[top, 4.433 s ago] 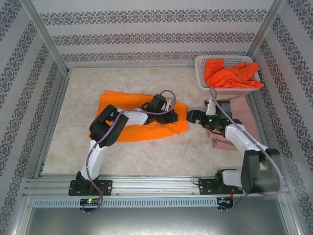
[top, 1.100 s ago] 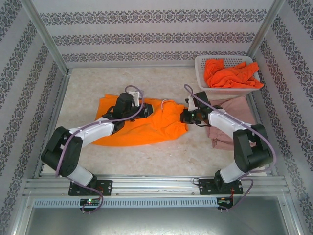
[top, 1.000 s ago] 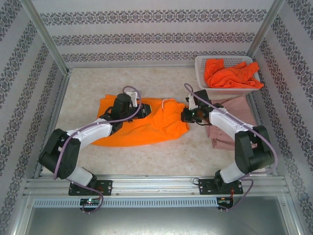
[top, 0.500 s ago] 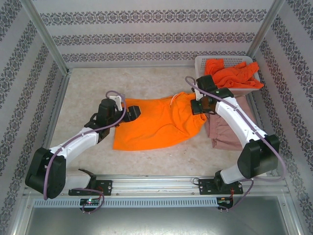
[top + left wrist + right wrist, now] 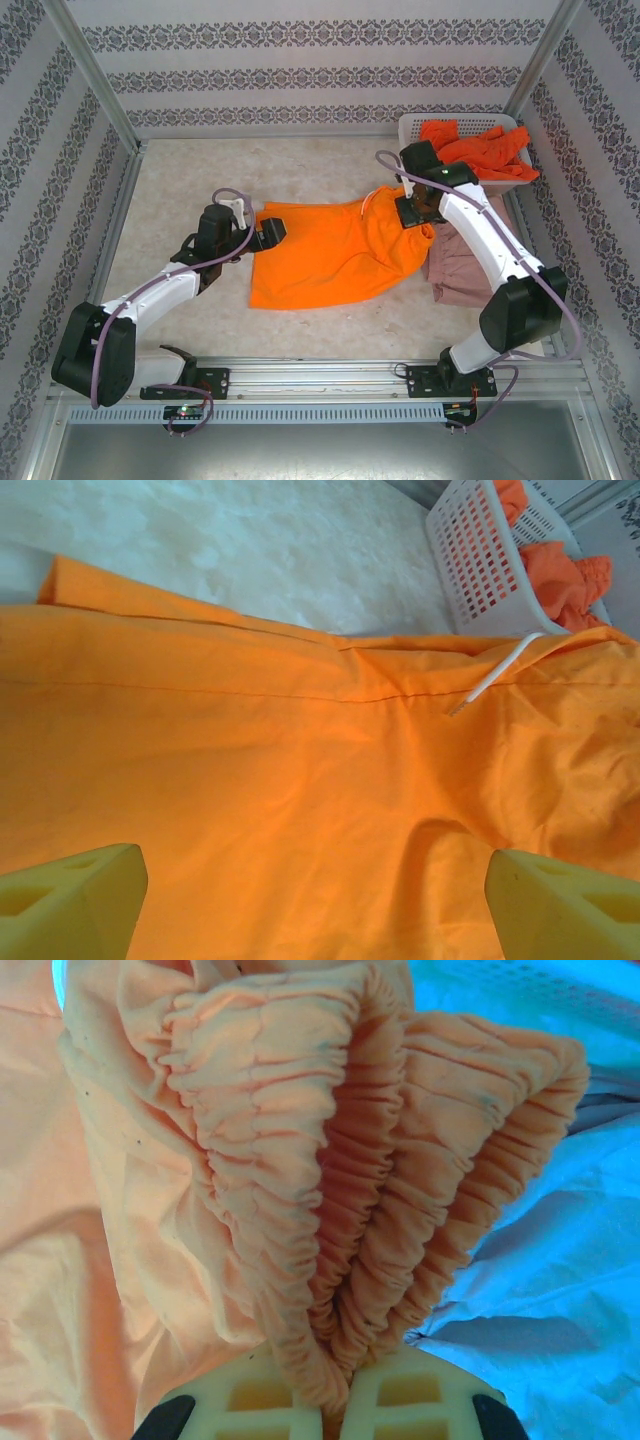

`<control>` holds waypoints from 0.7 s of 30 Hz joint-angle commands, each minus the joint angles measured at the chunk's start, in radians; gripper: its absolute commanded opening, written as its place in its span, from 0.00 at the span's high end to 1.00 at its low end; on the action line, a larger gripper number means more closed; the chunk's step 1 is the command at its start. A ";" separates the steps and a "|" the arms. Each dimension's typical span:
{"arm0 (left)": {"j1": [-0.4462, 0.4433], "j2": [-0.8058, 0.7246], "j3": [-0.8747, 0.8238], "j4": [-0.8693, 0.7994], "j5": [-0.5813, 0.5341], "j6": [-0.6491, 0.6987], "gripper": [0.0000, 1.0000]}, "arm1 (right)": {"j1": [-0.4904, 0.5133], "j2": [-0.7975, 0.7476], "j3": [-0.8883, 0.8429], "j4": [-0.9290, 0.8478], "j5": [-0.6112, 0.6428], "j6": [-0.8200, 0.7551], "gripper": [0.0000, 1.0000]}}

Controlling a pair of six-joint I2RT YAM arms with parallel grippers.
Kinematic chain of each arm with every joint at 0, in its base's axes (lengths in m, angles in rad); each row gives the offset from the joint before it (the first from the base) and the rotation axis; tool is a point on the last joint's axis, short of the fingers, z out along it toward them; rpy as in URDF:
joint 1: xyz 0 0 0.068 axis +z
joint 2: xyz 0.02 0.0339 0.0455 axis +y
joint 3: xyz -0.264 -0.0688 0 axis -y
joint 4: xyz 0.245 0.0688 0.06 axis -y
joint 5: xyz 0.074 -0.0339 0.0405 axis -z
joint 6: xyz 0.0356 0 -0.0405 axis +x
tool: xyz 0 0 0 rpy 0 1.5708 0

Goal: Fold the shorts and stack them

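The orange shorts (image 5: 335, 255) lie spread across the middle of the table, their right end lifted and bunched. My right gripper (image 5: 415, 215) is shut on that gathered waistband (image 5: 330, 1160), which is pinched between its pads (image 5: 335, 1400). My left gripper (image 5: 268, 232) stands open at the cloth's upper left corner. Its fingers are wide apart over the flat orange cloth (image 5: 250, 780) and hold nothing (image 5: 320, 910). The pink shorts (image 5: 470, 265) lie flat under the right arm. The red-orange shorts (image 5: 480, 150) sit crumpled in the basket.
The white mesh basket (image 5: 410, 128) stands in the back right corner, close behind the right gripper. A white drawstring (image 5: 495, 670) hangs from the orange waistband. Patterned walls and metal rails (image 5: 320, 380) enclose the table. Bare tabletop (image 5: 200, 170) lies at back left.
The right gripper has dragged the orange shorts to the right, over the edge of the pink shorts. The left gripper has opened and let go of the cloth near its right end.
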 commanded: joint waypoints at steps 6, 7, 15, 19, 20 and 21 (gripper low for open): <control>0.018 -0.002 -0.053 -0.006 0.005 0.015 0.02 | -0.002 0.045 0.212 -0.131 0.159 -0.002 1.00; 0.019 -0.001 -0.057 -0.003 0.009 0.013 0.02 | -0.003 0.054 0.230 -0.146 0.167 -0.003 1.00; 0.018 0.036 -0.084 0.040 0.058 -0.001 0.00 | 0.016 0.121 0.349 -0.226 0.134 0.087 1.00; 0.018 0.066 -0.093 0.095 0.108 -0.030 0.00 | 0.039 0.154 0.390 -0.252 0.077 0.148 1.00; 0.018 0.081 -0.093 0.113 0.127 -0.037 0.00 | 0.045 0.161 0.397 -0.253 0.063 0.161 1.00; 0.018 0.096 -0.093 0.143 0.153 -0.052 0.01 | 0.051 0.169 0.403 -0.255 0.044 0.173 1.00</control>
